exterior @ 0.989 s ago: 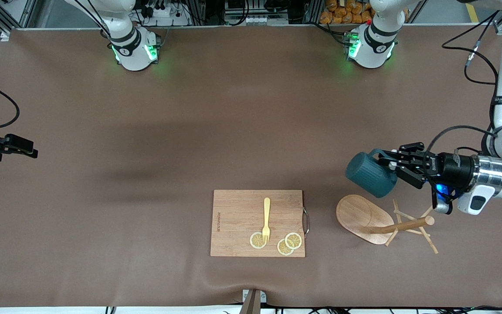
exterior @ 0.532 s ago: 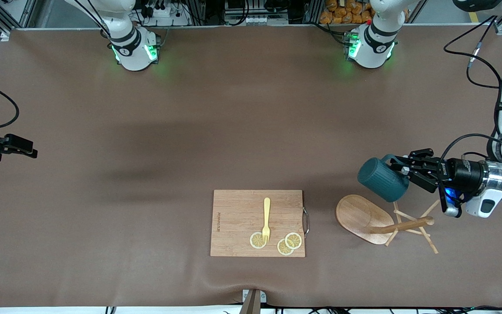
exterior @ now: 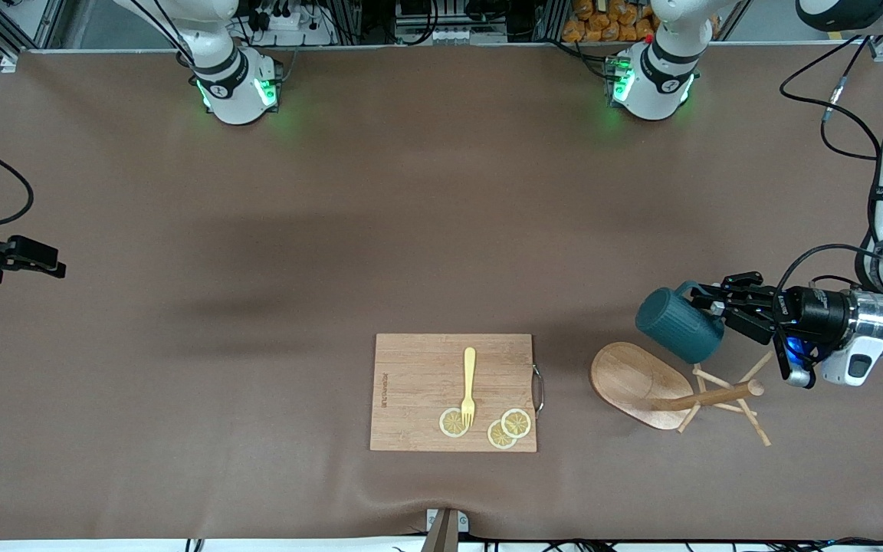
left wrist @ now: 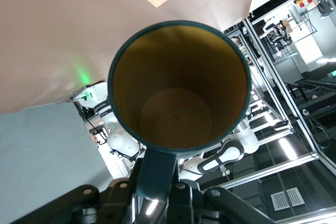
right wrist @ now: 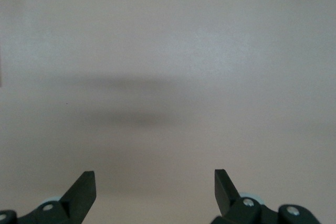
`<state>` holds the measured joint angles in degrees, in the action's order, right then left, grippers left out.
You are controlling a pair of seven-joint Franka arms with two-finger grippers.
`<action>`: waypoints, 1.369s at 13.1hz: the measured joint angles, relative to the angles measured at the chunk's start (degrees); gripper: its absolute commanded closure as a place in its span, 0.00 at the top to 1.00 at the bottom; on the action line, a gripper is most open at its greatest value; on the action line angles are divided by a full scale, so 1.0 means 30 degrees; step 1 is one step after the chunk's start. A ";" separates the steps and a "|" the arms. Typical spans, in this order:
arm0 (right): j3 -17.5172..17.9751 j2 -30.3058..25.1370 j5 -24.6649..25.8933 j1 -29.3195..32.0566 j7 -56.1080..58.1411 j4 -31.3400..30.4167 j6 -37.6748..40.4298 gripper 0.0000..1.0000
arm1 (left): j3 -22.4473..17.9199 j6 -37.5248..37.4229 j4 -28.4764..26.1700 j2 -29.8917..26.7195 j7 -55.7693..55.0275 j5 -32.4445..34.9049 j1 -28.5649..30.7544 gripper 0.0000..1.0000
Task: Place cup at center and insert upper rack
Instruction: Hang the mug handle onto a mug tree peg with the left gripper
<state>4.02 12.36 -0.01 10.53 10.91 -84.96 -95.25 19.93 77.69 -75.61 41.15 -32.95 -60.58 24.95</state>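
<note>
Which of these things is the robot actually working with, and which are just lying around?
In use:
- cup, held by its handle in the left gripper
- upper rack, standing on its base

Lying about:
- cutting board
- fork
- lemon slices
- right gripper, open, waiting

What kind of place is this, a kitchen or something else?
Probably a robot lab, not a kitchen: two arms bolted along a cloth-covered table, metal framing and cables around it, and the left gripper holding a cup.
</note>
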 measured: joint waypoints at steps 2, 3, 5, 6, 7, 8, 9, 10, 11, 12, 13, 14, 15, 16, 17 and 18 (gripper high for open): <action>-0.0014 0.0000 0.0000 0.0002 0.0000 0.0000 0.0000 1.00 | -0.0121 0.0080 0.0001 0.0037 0.0301 -0.0174 0.0001 0.00; -0.0026 0.0000 0.0000 0.0003 0.0000 0.0000 0.0000 1.00 | -0.0177 0.0175 0.0001 0.0074 0.0577 -0.0208 0.0001 0.00; -0.0038 0.0000 0.0000 0.0004 0.0000 0.0000 0.0000 1.00 | -0.0237 0.0515 0.0001 0.0169 0.0946 -0.0484 0.0001 0.00; -0.0040 0.0000 0.0000 0.0004 0.0000 0.0000 0.0000 1.00 | -0.0240 0.0752 0.0000 0.0209 0.1030 -0.0545 -0.0001 0.00; -0.0045 0.0000 0.0000 0.0005 0.0000 0.0000 0.0000 1.00 | -0.0240 0.1017 0.0001 0.0240 0.1074 -0.0557 -0.0011 0.00; -0.0056 0.0000 0.0000 0.0010 0.0000 0.0000 0.0000 1.00 | -0.0240 0.1256 0.0000 0.0266 0.1096 -0.0559 -0.0026 0.00; -0.0061 0.0000 0.0000 0.0018 0.0000 0.0000 0.0000 1.00 | -0.0239 0.1480 0.0000 0.0289 0.1116 -0.0560 -0.0049 0.00; -0.0061 0.0000 0.0000 0.0019 0.0000 0.0000 0.0000 1.00 | -0.0239 0.1655 0.0000 0.0313 0.1179 -0.0560 -0.0065 0.00; -0.0061 0.0000 0.0000 0.0019 0.0000 0.0000 0.0000 1.00 | -0.0239 0.1789 0.0000 0.0333 0.1288 -0.0560 -0.0078 0.00; -0.0061 0.0000 0.0000 0.0019 0.0000 0.0000 0.0000 1.00 | -0.0239 0.1853 0.0000 0.0346 0.1369 -0.0560 -0.0092 0.00; -0.0061 0.0000 0.0000 0.0019 0.0000 0.0000 0.0000 1.00 | -0.0239 0.1872 0.0000 0.0350 0.1407 -0.0560 -0.0102 0.00; -0.0061 0.0000 0.0000 0.0019 0.0000 0.0000 0.0000 1.00 | -0.0239 0.1884 0.0000 0.0356 0.1413 -0.0560 -0.0107 0.00; -0.0061 0.0000 0.0000 0.0019 0.0000 0.0000 0.0000 1.00 | -0.0258 0.1907 -0.0001 0.0371 0.1414 -0.0560 -0.0109 0.00; -0.0062 0.0000 0.0000 0.0021 0.0000 0.0000 0.0000 1.00 | -0.0320 0.1935 -0.0002 0.0398 0.1422 -0.0560 -0.0108 0.00; -0.0062 0.0000 0.0000 0.0022 0.0000 0.0000 0.0000 1.00 | -0.0418 0.1946 -0.0002 0.0427 0.1443 -0.0560 -0.0107 0.00; -0.0062 0.0000 0.0000 0.0022 0.0000 0.0000 0.0000 1.00 | -0.0512 0.1946 -0.0002 0.0452 0.1470 -0.0560 -0.0105 0.00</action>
<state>3.83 12.36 0.00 10.60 10.91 -84.96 -95.25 18.39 83.53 -75.61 42.50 -28.54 -62.26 24.63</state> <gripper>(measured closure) 0.000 0.793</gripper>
